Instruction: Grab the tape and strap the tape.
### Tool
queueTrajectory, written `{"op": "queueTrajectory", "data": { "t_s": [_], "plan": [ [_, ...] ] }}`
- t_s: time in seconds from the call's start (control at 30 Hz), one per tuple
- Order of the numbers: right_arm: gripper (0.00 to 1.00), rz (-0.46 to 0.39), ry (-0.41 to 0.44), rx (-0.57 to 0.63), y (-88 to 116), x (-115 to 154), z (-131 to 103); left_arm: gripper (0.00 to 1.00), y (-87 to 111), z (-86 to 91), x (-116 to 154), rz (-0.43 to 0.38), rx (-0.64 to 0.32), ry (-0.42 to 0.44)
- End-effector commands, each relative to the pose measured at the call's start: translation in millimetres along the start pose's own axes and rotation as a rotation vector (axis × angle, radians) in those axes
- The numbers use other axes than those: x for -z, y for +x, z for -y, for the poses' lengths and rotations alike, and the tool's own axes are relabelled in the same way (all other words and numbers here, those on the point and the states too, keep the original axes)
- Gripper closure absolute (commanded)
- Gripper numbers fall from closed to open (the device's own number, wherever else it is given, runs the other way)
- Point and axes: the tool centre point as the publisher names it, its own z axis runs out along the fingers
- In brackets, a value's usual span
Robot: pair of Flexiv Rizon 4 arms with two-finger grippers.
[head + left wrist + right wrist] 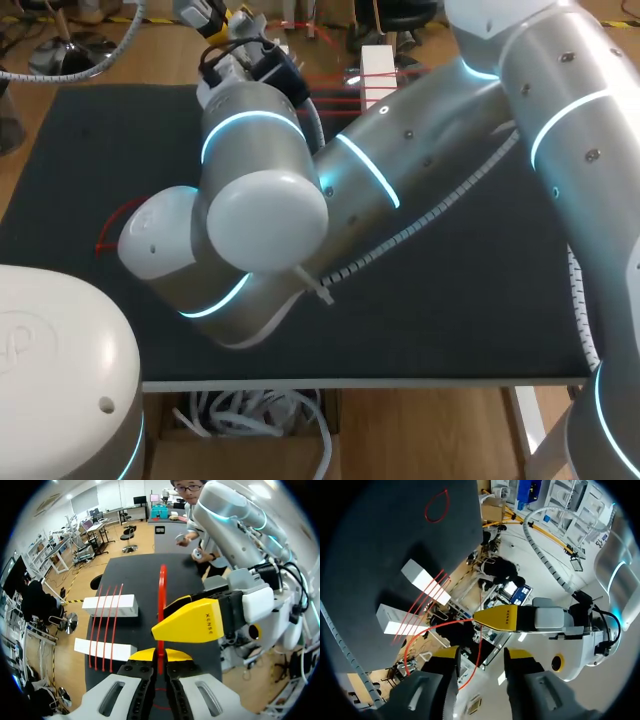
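My left gripper (159, 655) is shut on a thin red tape (162, 600) that stands up in a straight line ahead of its yellow tips. My right gripper's yellow finger (192, 621) sits right beside that strand. In the right wrist view my right gripper (481, 655) is open, and the red tape (479, 647) curves down through the gap without touching either finger. The left gripper's yellow finger (502, 617) hangs just ahead of it. In the head view my right arm crosses over the black mat (470, 270) and part of a gripper shows at the top edge.
Two white blocks (111, 605) (102, 650) lie beside the left gripper with four red strips (105, 625) stretched across them. They stand at the mat's far edge (378, 75). A loose red tape loop (112, 225) lies on the mat's left part.
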Motion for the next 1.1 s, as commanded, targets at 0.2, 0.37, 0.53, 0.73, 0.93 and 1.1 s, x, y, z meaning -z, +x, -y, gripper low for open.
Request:
{"op": "queueTrajectory", "data": {
  "t_s": [0.2,0.37,0.53,0.73,0.93,1.1],
  "plan": [
    [0.64,-0.006,-0.034,-0.023,-6,25,23,1.00,-0.2,0.9,0,-0.001,0.001,-0.004],
    [0.58,-0.008,-0.023,-0.032,-8,43,50,1.00,-0.2,0.9,0,-0.001,0.001,-0.004],
    [0.06,0.002,0.024,-0.028,-10,49,87,1.00,-0.2,0.9,0,-0.001,0.001,-0.004],
    [0.00,0.001,0.091,0.003,-7,48,123,1.00,-0.2,0.9,0,-0.001,0.001,-0.004],
    [0.00,-0.005,0.129,0.040,-2,46,146,1.00,-0.2,0.9,0,-0.001,0.001,-0.004],
    [0.00,-0.003,0.143,0.060,-2,45,156,1.00,-0.2,0.9,0,-0.001,0.001,-0.004]
  ]
}}
